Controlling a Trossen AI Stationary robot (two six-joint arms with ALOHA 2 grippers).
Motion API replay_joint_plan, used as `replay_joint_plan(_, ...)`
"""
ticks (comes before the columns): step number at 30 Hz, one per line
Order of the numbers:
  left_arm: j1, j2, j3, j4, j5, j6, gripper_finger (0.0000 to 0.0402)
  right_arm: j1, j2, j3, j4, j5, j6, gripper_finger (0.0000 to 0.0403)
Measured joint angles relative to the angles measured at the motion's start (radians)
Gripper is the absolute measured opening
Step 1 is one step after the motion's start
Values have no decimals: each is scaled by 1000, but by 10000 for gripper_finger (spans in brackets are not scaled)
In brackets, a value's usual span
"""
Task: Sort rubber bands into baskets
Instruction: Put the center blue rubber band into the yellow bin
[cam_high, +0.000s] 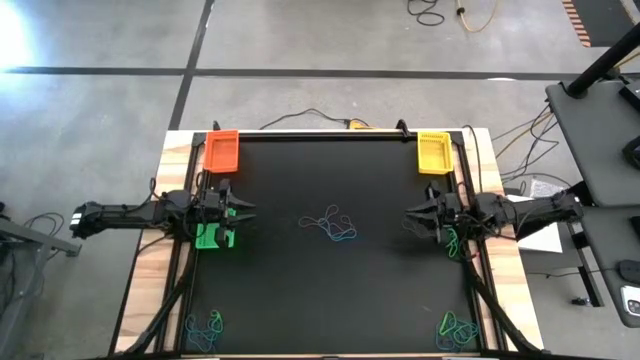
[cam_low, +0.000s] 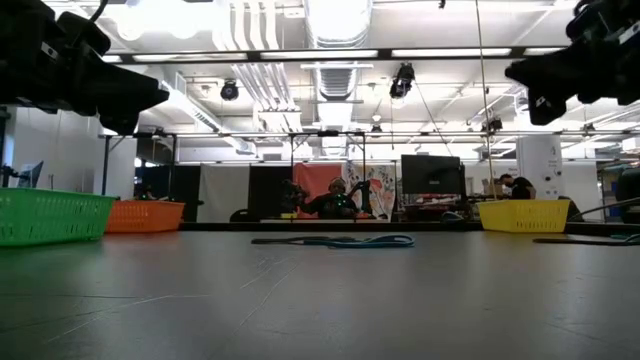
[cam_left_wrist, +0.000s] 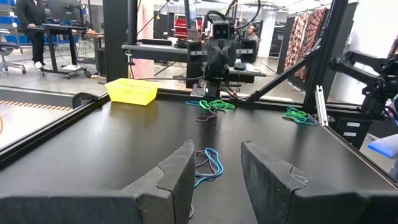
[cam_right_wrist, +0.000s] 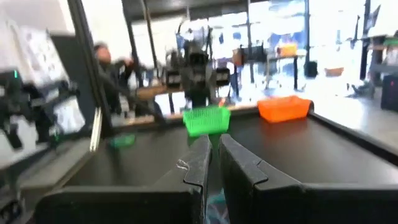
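Judged from how things lie, the sorting has barely begun: every rubber band in sight rests on the black counter (cam_high: 300, 290), and none shows inside a basket, though the green basket's floor is partly hidden by the arm above it. Taking the overhead picture as a clock face, and going from the near edge to the far one, a blue-and-teal cluster (cam_high: 205, 328) lies at 7 o'clock near the front corner, and a green-and-blue cluster (cam_high: 455, 328) mirrors it at 5 o'clock. The middle pile (cam_high: 331, 226) of blue and dark purple loops sits close to the centre, well apart from both arms. At 9 o'clock the left gripper (cam_high: 243, 209) hangs above the green basket (cam_high: 213, 237), pointing inward toward the centre, its fingers (cam_left_wrist: 175, 180) standing partly apart with nothing between them; the middle pile shows through the gap, farther off. At 3 o'clock the right gripper (cam_high: 410, 219) faces it across the counter, fingers (cam_right_wrist: 202, 165) pressed nearly together; no band is visibly caught in them, and a few green loops (cam_high: 452, 240) lie on the counter just under that arm. Farthest back, the orange basket (cam_high: 221, 151) stands at 11 o'clock and the yellow basket (cam_high: 434, 152) at 1 o'clock. All the loose clusters are left to sort.
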Motion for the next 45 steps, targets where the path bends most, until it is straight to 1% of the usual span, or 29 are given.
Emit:
replay_joint_plan(4, 0, 0, 0, 0, 0, 0, 115, 35, 196, 47, 42, 10, 19, 43)
replay_joint_plan(7, 0, 0, 0, 0, 0, 0, 115, 63, 360, 91, 42, 11, 40, 52)
replay_joint_plan(11, 0, 0, 0, 0, 0, 0, 115, 128, 548, 151, 42, 6, 40, 68)
replay_joint_plan(15, 0, 0, 0, 0, 0, 0, 115, 197, 678, 218, 46, 16, 40, 94)
replay_joint_plan(18, 0, 0, 0, 0, 0, 0, 115, 220, 755, 269, 24, 58, 41, 118)
replay_joint_plan(20, 0, 0, 0, 3, 0, 0, 115, 220, 798, 311, 1, 83, 51, 133)
replay_joint_plan(23, 0, 0, 0, 4, 0, 0, 115, 213, 862, 369, -12, 90, 66, 153)
replay_joint_plan(27, 0, 0, 0, 5, 0, 0, 115, 207, 974, 404, 9, 122, 65, 168)
replay_joint_plan(31, 0, 0, 0, 6, 0, 0, 115, 188, 1113, 410, 89, 188, 61, 173)
replay_joint_plan(35, 0, 0, 0, 8, 0, 0, 115, 143, 1238, 414, 228, 194, 58, 173)
replay_joint_plan(40, 0, 0, 0, 8, 0, 0, 115, 72, 1338, 460, 244, 194, 108, 173)
replay_joint_plan(45, 0, 0, 0, 8, 0, 0, 115, 28, 1411, 494, 241, 184, 108, 173)
